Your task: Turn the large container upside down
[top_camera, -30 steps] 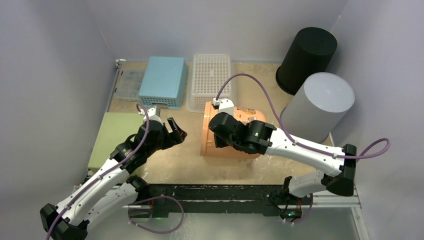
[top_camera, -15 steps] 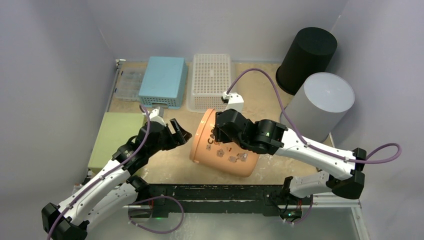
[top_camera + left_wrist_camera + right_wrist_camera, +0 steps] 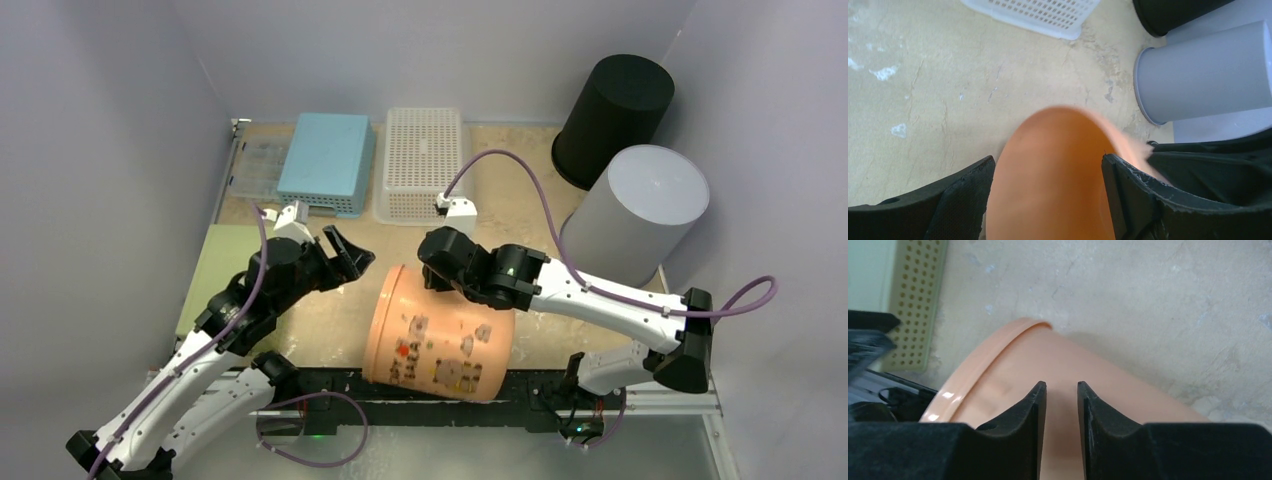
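The large container (image 3: 440, 335) is an orange tub with stickers on its wall. It lies tilted on its side at the table's front edge, mouth towards the left. My left gripper (image 3: 350, 258) is open, just left of the rim. In the left wrist view the blurred tub (image 3: 1053, 175) fills the gap between that gripper's (image 3: 1048, 159) spread fingers. My right gripper (image 3: 435, 268) rests at the tub's far upper side. In the right wrist view that gripper (image 3: 1061, 385) has its jaws a narrow gap apart over the tub's outer wall (image 3: 1013, 365), with nothing between them.
A blue basket (image 3: 325, 160) and a white basket (image 3: 420, 165) stand upside down at the back. A black bin (image 3: 612, 115) and a grey bin (image 3: 640, 210) stand upside down at the right. A green box (image 3: 228, 275) lies at the left edge.
The tub has tipped and swung from the table's middle towards the front edge. My right gripper stayed about where it was. My left gripper rose slightly and stayed open.
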Available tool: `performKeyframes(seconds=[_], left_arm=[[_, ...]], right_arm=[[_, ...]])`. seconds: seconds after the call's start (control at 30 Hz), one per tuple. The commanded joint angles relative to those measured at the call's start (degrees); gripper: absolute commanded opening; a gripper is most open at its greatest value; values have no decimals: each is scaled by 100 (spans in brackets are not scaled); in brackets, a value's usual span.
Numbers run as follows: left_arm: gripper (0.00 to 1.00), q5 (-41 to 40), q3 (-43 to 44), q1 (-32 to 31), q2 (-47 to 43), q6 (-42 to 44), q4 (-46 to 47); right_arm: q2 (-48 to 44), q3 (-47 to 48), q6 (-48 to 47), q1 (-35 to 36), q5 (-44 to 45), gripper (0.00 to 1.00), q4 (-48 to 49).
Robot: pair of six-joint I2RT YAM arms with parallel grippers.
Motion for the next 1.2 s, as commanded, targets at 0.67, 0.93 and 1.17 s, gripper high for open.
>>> performKeyframes(seconds=[0.67,0.93,1.17], left_arm=[[80,-905,991,-37,712,504,-1030],[80,-604,1321,-29,552,760,-1167],[82,203,1456,-30,545,1197,-710]], right_arm=[[-994,-1264,-2410,3609,-3648,40,2075],[-744,-1111,-2154,3609,-1558,50,1089],[-1271,-810,-1287,3596,947,70,507]])
